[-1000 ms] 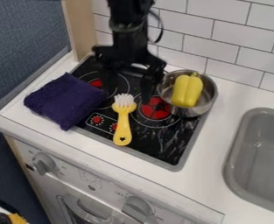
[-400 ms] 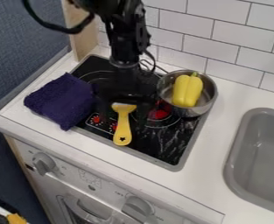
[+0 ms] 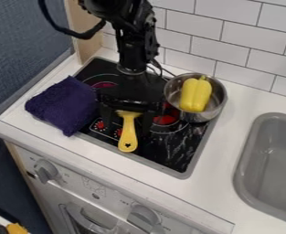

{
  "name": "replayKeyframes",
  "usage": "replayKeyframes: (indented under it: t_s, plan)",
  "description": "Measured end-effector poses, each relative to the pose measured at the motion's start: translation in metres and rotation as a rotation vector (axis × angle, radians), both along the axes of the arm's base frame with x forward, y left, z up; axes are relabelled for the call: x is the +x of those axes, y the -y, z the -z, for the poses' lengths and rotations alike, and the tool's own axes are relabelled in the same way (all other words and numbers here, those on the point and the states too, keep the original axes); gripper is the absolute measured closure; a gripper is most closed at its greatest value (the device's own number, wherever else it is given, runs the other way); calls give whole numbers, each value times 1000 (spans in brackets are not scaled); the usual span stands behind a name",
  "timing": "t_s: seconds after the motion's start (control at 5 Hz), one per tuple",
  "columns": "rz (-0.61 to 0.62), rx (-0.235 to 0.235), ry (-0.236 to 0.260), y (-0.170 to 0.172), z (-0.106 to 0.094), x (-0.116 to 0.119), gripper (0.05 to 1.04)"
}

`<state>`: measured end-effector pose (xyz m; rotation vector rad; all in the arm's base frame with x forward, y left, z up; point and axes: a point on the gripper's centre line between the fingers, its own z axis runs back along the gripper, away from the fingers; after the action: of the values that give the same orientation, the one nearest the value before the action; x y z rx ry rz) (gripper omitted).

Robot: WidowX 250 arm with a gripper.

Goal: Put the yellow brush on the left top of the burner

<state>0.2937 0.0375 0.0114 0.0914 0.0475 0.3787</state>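
Here, the black gripper (image 3: 126,127) hangs over the yellow brush (image 3: 128,136), fingers spread around its neck; the purple cloth (image 3: 67,106) lies beside the brush.

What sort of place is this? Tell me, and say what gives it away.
Probably a toy or mock kitchen: there is a black stovetop with red burner markings, a grey sink set into the white counter, and control knobs on the front panel below.
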Motion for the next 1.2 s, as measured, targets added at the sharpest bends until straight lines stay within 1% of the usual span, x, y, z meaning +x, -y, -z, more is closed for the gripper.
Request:
replayKeyframes:
  t_s: [0.2, 0.4, 0.6, 0.8, 1.0, 1.2]
  plan:
    - [8, -5, 19, 1, 0, 3, 415]
    - [26, -8, 18, 2, 1, 3, 708]
    - [66, -19, 19, 3, 0, 3, 745]
    - [202, -37, 50, 4, -21, 11, 746]
    - [280, -50, 106, -16, -56, 24, 746]
    - [322, -50, 155, -44, -80, 40, 746]
